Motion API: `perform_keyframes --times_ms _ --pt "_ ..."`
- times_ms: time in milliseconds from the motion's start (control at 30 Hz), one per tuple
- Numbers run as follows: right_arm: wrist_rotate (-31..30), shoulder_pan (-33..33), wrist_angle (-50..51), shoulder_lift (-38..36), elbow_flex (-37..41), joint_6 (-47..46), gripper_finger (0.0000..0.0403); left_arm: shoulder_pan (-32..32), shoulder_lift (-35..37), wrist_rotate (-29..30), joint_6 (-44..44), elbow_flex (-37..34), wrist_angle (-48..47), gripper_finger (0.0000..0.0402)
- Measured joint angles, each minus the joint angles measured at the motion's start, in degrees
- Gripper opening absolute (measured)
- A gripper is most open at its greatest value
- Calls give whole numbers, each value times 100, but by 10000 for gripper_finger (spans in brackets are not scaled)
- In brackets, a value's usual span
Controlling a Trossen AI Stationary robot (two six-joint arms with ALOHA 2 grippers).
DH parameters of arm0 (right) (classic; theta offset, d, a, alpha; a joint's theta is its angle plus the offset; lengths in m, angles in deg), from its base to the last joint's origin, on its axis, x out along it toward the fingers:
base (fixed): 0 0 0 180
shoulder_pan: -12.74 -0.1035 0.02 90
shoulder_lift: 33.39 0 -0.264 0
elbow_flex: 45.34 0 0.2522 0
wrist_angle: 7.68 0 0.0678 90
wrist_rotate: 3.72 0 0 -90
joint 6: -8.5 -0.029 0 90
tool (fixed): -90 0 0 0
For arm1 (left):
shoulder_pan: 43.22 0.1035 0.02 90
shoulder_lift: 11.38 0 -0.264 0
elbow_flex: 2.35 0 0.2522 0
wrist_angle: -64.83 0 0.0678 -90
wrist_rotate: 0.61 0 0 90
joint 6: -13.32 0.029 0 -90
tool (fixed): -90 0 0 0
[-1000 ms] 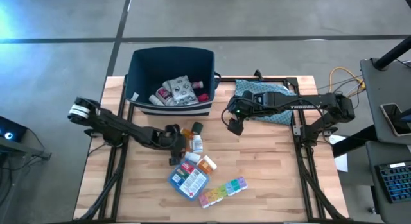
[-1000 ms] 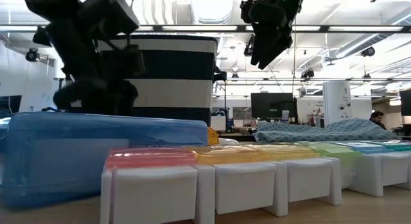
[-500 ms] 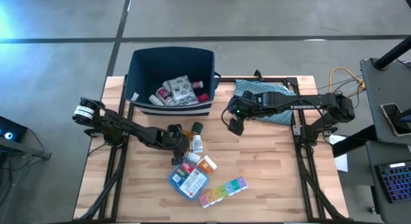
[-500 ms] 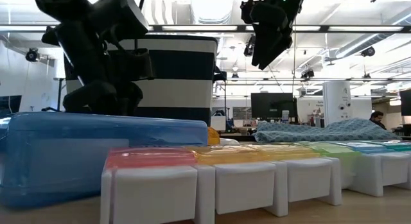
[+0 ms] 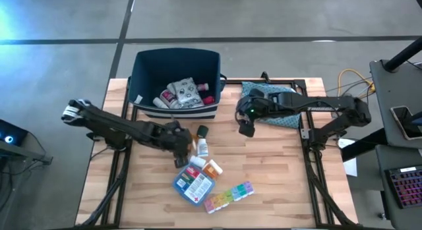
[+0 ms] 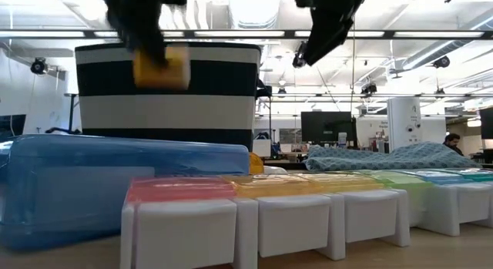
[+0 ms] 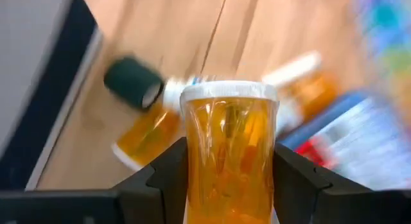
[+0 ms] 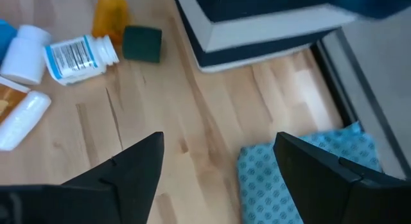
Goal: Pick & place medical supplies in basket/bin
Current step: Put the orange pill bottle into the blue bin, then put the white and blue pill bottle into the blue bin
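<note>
My left gripper (image 5: 179, 144) (image 7: 228, 161) hangs above the loose supplies near the table's middle, shut on an orange pill bottle (image 7: 228, 131) (image 6: 160, 67) with a white cap. Under it lie more pill bottles (image 5: 201, 148), a blue first-aid pouch (image 5: 192, 184) and a rainbow pill organizer (image 5: 228, 195) (image 6: 308, 203). The navy bin (image 5: 177, 82) (image 6: 169, 92) stands at the far edge with several supplies inside. My right gripper (image 5: 246, 126) (image 8: 218, 179) is open and hovers over bare wood right of the bin. My left gripper pinches the orange pill bottle between its two fingers (image 7: 168, 176), one on each side of the bottle's body (image 7: 199, 160). The white cap end (image 7: 228, 92) sticks out past the fingertips. In the low view the bottle is lifted clear of the table.
A teal patterned cloth pouch (image 5: 270, 100) (image 8: 302, 179) lies at the far right of the table, beside my right gripper. Bare wood shows on the near left and the near right of the table (image 5: 277, 184).
My left gripper has risen from the table with the orange pill bottle, lifting it clear in front of the bin. My right gripper has shifted a little up.
</note>
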Motion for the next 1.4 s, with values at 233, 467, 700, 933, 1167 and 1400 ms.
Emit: perform_keyframes --times_ms 233,467,700,933,1167,1400 --pt "1 -2 -356 -422 2 276 272 -23 394 1552 -560 1728 -521 157" --pt "22 -2 -815 -660 0 86 271 1643 485 1582 953 2219 -746 157" --pt "65 -104 -809 -561 41 -346 275 3654 406 1051 1950 2011 -655 199" --pt "187 -230 -852 -415 175 -625 289 4121 497 961 2728 2037 -655 303" --pt "1209 -171 -1292 543 136 -747 291 3520 990 964 2163 2037 -1452 319" --pt "1275 -149 -1382 1828 -206 -2236 277 2098 1697 1023 93 2021 -2003 319"
